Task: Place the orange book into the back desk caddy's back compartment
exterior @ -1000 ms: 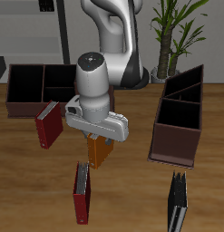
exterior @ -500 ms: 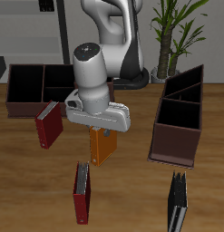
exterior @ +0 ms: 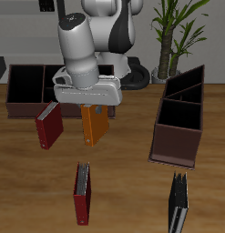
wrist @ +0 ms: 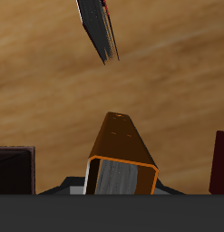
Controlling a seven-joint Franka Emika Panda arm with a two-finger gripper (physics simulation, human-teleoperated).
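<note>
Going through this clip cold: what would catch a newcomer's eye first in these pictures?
First, the orange book, hanging clear of the table from the gripper, near the middle of the scene; the wrist view shows it end-on between the fingers. Behind the arm sits the back desk caddy, long and dark, its cells black inside. Two dark-red books stand out next: one upright beside the caddy, one nearer the table's front edge.
</note>
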